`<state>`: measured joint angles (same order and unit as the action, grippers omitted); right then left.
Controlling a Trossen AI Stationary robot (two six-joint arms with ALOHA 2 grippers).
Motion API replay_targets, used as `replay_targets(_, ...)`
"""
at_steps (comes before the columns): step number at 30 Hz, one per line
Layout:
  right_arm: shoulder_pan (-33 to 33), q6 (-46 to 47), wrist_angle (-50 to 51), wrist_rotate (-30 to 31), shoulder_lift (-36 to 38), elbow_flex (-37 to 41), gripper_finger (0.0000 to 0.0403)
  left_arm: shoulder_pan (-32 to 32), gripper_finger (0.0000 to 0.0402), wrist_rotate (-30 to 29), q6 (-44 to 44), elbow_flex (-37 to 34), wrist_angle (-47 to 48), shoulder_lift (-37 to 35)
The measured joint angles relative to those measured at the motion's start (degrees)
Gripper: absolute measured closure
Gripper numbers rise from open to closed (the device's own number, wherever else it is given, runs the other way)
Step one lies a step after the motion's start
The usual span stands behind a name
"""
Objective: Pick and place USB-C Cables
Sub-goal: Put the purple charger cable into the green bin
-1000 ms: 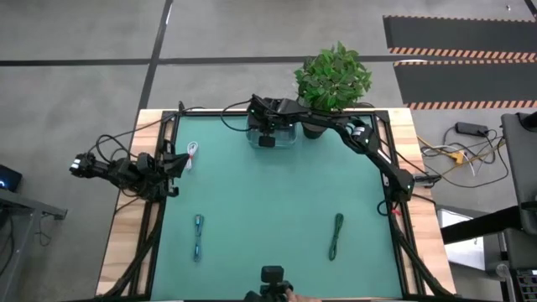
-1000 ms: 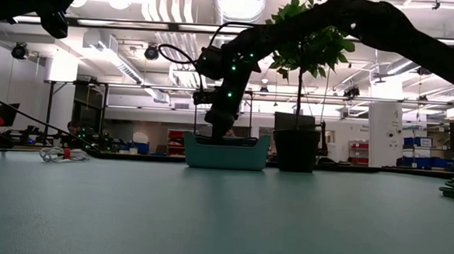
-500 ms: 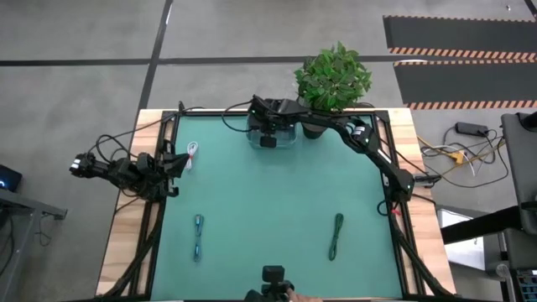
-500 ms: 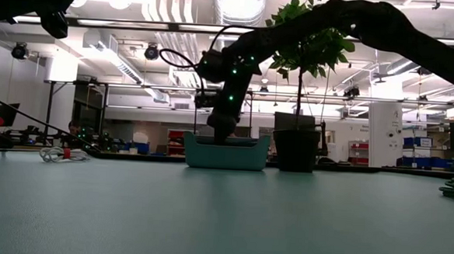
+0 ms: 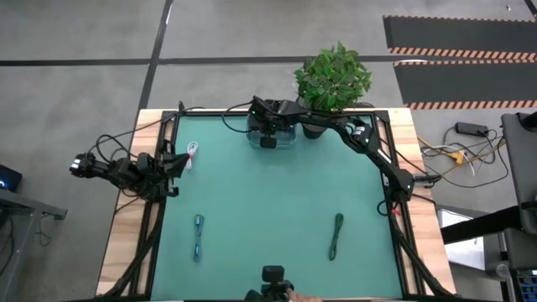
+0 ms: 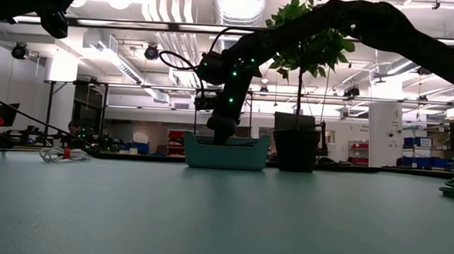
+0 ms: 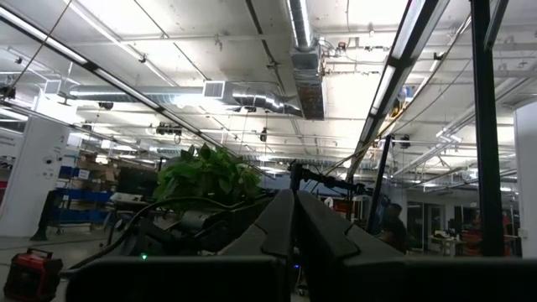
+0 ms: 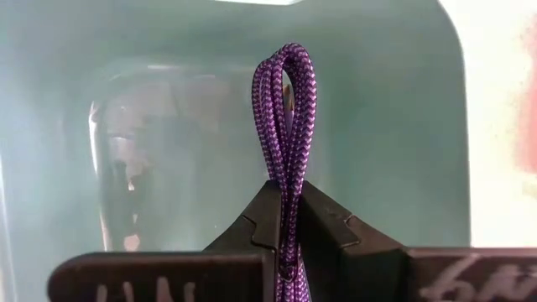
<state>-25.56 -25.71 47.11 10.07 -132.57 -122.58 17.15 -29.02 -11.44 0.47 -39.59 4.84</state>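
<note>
A green mat covers the surface [image 5: 268,210], framed in pale wood, with an open workshop of ceiling ducts and strip lights behind it.

The right gripper [image 8: 285,226] has its fingers [image 8: 256,222] clenched on a purple braided cable [image 8: 285,126], the folded loop standing out past the tips. It hangs directly over the teal bin [image 5: 273,134] at the far edge of the surface, and the right wrist view looks straight down into the bin's pale bottom. Holding the cable by the fold keeps the bundle together; I'd judge the arm is placed here so that a simple release lets it fall inside the walls. From the low view the right arm dips toward the bin's [image 6: 226,152] rim, so the drop looks close.

Three more cables lie on the mat: a white and red cable [image 5: 194,153] near the far left edge, a blue cable [image 5: 198,236] toward the near left, and a green cable [image 5: 336,235] toward the near right, all well apart.

A potted plant [image 5: 332,80] stands just beside the bin, its leaves near the right arm's path; that is the one thing I'd watch. The left gripper [image 5: 178,164] waits off the left edge of the mat, close to the white and red cable, fingers [image 7: 289,222] pressed together and empty.
</note>
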Motion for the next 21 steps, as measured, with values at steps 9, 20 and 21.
replay_targets(9,0.00,-0.02,-0.98,0.00,0.02,0.02,0.0385,0.02,0.0402,0.00,-0.28,-0.02,0.00,0.00)
replay_targets(20,0.00,-0.02,-0.93,0.02,0.02,0.02,0.0383,0.01,0.0402,0.00,-1.11,-0.01,0.00,0.00)
replay_targets(21,0.00,-0.02,-0.93,0.02,0.02,0.02,0.0383,0.01,0.0402,0.00,-1.09,-0.01,0.00,0.01)
